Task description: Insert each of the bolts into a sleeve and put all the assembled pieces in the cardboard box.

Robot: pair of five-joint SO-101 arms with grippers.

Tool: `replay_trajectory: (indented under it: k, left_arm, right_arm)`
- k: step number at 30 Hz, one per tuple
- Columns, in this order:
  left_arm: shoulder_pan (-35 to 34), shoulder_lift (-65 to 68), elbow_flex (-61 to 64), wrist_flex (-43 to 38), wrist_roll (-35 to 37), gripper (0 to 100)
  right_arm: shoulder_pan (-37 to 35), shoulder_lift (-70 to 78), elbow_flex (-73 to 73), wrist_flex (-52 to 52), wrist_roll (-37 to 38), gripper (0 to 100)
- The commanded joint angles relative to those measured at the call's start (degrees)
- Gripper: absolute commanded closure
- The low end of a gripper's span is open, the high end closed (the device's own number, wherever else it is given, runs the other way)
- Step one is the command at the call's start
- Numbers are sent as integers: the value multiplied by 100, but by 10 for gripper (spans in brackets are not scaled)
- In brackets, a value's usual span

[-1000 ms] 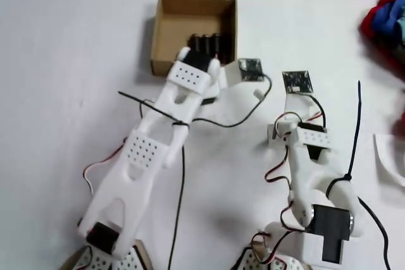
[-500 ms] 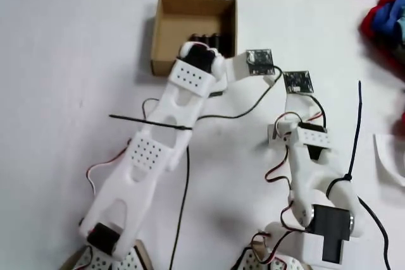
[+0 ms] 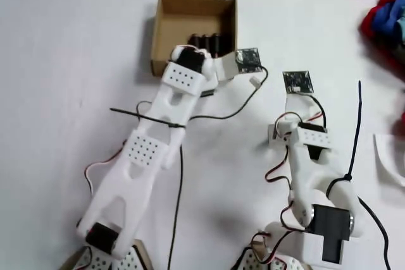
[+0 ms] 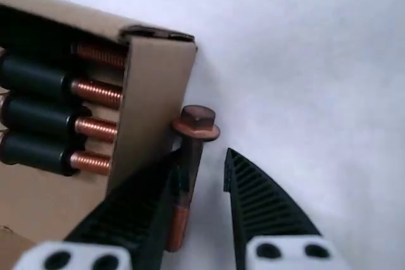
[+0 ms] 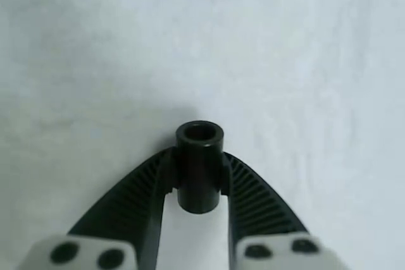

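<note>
Bolt [image 4: 190,162], copper-coloured with a flanged hex head, sits just outside the cardboard box [image 4: 158,86]. Its head is by the box's outer corner and its shank runs alongside the wall. The left jaws stand apart around it: the shank lies against one jaw, with a clear gap to the other. Whether the bolt rests on the desk [image 3: 63,61] cannot be told.

Inside the box, four assembled pieces [image 4: 38,115] lie side by side. They are black sleeves with copper threaded ends, and those ends point toward the wall nearest the bolt. In the high view this row [image 3: 205,42] fills the near right part of the box [image 3: 183,20], and the far and left parts of the floor are bare.

The left arm [image 3: 149,150] stretches diagonally from the near edge of the desk to the box's near right corner. White desk lies wide and bare to the left of the box.

The right arm [image 3: 307,175] stands well apart from the box. The right jaws are clamped on a black sleeve [image 5: 199,181], its open bore facing the camera, with bare desk on every side of it.

A black cable [image 3: 221,115] loops across the desk between the arms. Red and blue cloth [image 3: 383,14] lies at the right edge.
</note>
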Motion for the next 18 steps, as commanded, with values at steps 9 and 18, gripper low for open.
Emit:
replay_trajectory:
  k: [9, 18]
  left_arm:
    - [185, 88, -84, 343, -308, 894]
    - [782, 79, -127, 1512, -659, 976]
  right_arm:
    - [48, -224, -70, -75, -53, 977]
    - [48, -224, -70, -75, -53, 977]
